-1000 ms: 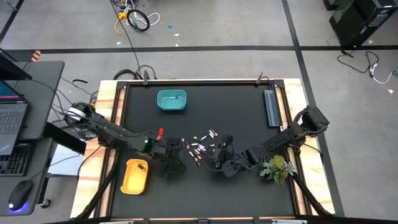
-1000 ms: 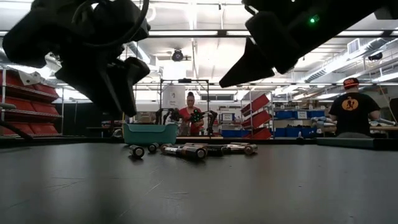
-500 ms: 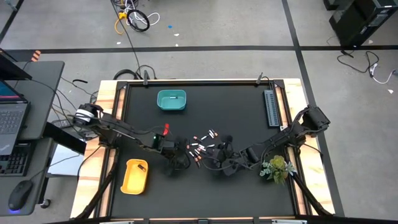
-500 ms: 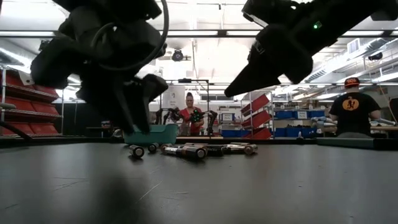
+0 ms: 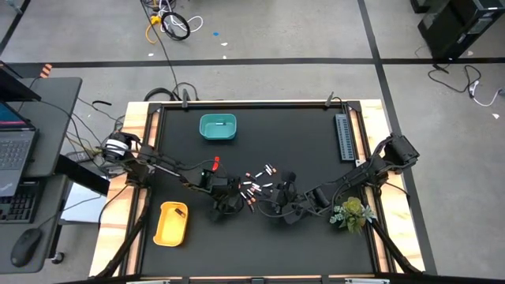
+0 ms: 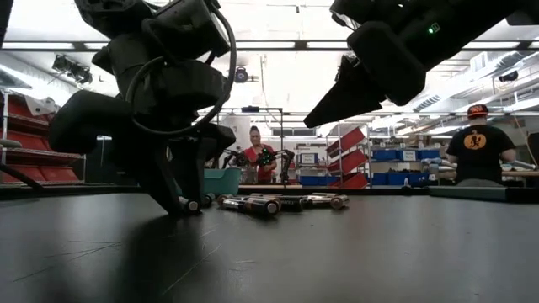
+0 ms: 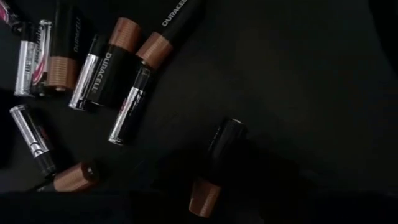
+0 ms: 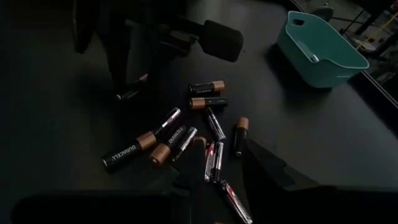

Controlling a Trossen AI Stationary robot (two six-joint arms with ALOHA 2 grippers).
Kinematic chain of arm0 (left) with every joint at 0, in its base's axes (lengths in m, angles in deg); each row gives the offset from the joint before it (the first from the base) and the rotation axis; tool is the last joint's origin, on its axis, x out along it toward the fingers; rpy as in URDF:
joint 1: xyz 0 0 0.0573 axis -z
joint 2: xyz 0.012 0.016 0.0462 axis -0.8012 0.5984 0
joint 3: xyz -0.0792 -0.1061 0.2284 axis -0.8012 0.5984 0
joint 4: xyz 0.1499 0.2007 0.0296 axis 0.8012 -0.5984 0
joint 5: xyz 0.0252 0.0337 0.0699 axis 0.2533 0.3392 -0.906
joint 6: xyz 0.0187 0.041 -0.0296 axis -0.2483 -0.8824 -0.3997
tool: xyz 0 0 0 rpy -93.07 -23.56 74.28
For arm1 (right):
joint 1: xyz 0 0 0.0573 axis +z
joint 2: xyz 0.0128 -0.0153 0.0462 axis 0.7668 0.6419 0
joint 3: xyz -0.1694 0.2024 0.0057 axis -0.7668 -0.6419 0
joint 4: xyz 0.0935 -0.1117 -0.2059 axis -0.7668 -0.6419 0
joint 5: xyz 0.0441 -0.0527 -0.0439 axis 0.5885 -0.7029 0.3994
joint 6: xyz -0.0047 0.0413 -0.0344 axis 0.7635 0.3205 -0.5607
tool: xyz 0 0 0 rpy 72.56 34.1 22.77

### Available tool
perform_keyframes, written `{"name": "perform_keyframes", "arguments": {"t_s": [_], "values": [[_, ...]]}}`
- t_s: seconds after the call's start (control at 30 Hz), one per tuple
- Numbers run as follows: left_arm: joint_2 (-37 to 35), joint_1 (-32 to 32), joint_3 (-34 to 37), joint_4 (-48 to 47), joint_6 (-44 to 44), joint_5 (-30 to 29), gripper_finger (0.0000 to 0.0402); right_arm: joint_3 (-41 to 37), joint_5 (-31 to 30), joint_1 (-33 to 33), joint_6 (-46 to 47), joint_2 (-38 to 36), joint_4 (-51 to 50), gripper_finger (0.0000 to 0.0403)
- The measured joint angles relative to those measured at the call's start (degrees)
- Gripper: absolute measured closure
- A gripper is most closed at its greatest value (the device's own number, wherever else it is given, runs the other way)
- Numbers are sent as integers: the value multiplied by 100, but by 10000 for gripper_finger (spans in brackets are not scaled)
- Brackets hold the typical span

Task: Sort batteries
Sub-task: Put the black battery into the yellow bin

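Note:
Several batteries (image 5: 256, 186) lie loose in a cluster at mid-table: black ones with copper ends and slimmer silver ones (image 7: 118, 68) (image 8: 193, 124) (image 6: 269, 203). My left gripper (image 5: 226, 203) stands at the cluster's left edge, open, fingers pointing down, with its tips just above the tabletop (image 6: 181, 199). One black-and-copper battery (image 7: 219, 155) lies right under it. My right gripper (image 5: 278, 197) hovers raised (image 6: 337, 93) at the cluster's near right side. It is open, and a few slim batteries show between its fingers (image 8: 227, 158).
A teal bin (image 5: 217, 127) stands toward the far edge and a yellow bin (image 5: 171, 222) near the left edge. A grey ribbed strip (image 5: 344, 136) lies along the right edge, with a small plant (image 5: 353, 213) near the right corner. People stand in the room beyond the table.
My left gripper has moved toward the table's right, from beside the yellow bin to the left edge of the battery cluster, and has come down until its fingertips are at the tabletop. The batteries have stayed where they were.

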Motion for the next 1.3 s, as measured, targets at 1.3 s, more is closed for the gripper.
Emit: {"name": "perform_keyframes", "arguments": {"t_s": [1.3], "values": [[-3860, 2805, 622, -3409, 5357, -1433, 352, -349, -1609, 418, 1326, 0, 65, 311]]}}
